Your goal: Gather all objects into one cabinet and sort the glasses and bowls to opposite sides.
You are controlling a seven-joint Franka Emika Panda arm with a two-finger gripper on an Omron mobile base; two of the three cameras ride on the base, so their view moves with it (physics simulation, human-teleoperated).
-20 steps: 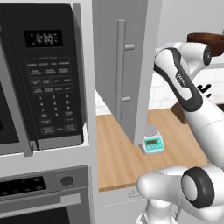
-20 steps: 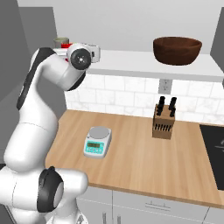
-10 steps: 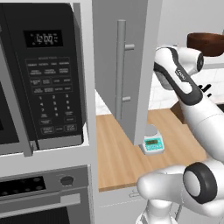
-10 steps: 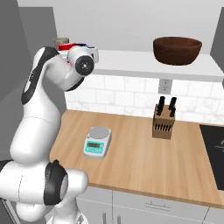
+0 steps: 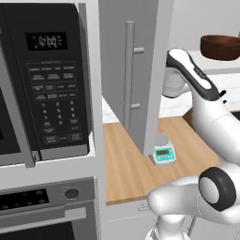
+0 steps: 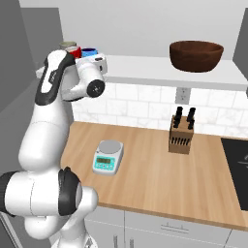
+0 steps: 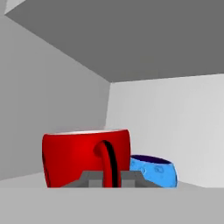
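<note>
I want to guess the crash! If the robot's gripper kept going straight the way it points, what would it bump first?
Most likely the red mug. In the hand view, the gripper points right at its handle, and the nearly shut jaws already seem to sit around it. The blue vessel sits just beside, off that line.

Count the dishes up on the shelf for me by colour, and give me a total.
Red: 1, the mug, whose handle the gripper is shut on
Blue: 1, the small round vessel beside the mug
Dark brown: 1, the wide bowl far along the shelf
Total: 3
</note>
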